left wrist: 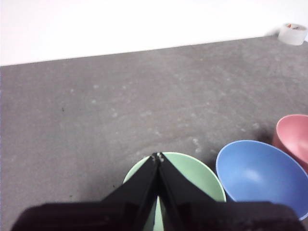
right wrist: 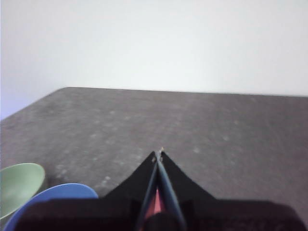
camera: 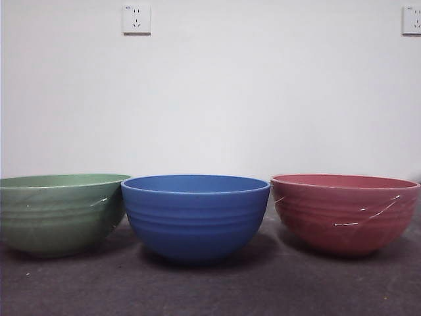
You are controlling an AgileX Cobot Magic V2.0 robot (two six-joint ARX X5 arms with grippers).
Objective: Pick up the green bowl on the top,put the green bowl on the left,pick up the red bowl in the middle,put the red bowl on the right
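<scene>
Front view: green bowl (camera: 58, 214) at 9 o'clock, red bowl (camera: 345, 212) at 3 on the desk (camera: 210, 289). My left tool (left wrist: 157, 156) and right tool (right wrist: 159, 154) are closed, empty. Bowls look light, stiff, slick; I'd pinch the rim.

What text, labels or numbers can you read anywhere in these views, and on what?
None can be read.
Wall socket: a small mark at its top corner, too small to read.
Second wall socket: the same, unreadable.
Tape roll: a reddish mark, too blurred.
Green bowl, blue bowl, red bowl: no text.
</scene>
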